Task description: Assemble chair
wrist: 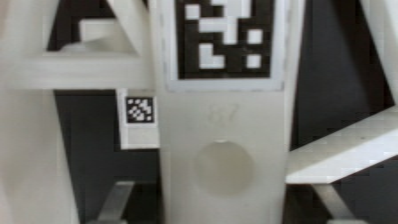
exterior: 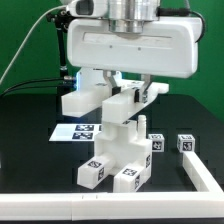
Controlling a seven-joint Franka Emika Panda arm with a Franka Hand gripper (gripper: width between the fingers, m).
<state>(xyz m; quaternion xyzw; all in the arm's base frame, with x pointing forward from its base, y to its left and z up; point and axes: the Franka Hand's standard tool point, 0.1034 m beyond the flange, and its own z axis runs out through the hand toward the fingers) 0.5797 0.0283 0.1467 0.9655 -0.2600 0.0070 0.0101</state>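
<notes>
Overhead, claw (exterior: pixel 130 92) at the chair (exterior: pixel 118 150) on black table (exterior: pixel 30 140), green backdrop (exterior: pixel 25 40) behind; its grip shut on the top piece.

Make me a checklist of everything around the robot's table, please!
Surface: black table; a white rail runs along its front and the exterior view's right.
Job's things: one tagged chair part is held above the other in the middle; two cubes sit loose on the exterior view's right.
Clutter: the marker board lies flat behind the chair parts; nothing else seen.
Grippers: the end effector is down at the chair's top piece; it is shut on it.
Cables: a dark cable hangs at the exterior view's left.
Surroundings: green backdrop.
</notes>
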